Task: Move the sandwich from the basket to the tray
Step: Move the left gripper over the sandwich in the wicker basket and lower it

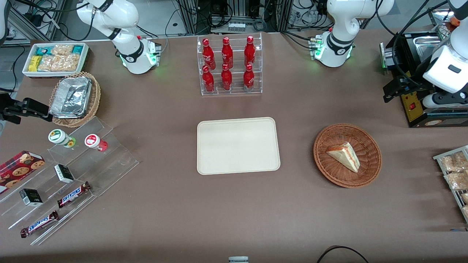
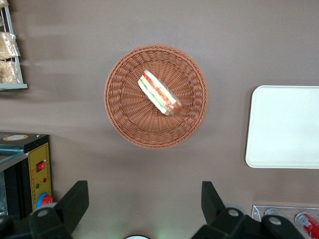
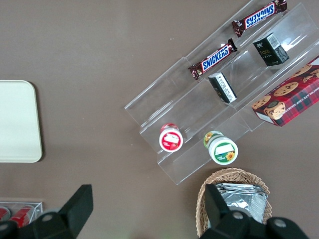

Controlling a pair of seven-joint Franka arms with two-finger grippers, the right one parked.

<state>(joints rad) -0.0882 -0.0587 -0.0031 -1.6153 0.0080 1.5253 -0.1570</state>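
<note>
We can read "SNICKERS" in blue letters on two brown candy bars lying on the clear acrylic step display. Both Snickers bars lie on the same step, end to end; the right wrist view shows the same word on both. On that same display, a small black box (image 3: pixel 271 49) carries white lettering that we cannot make out for certain. The red bottles (image 1: pixel 227 53) in the clear rack bear white script, too small for us to read. Nothing else carries legible writing.
</note>
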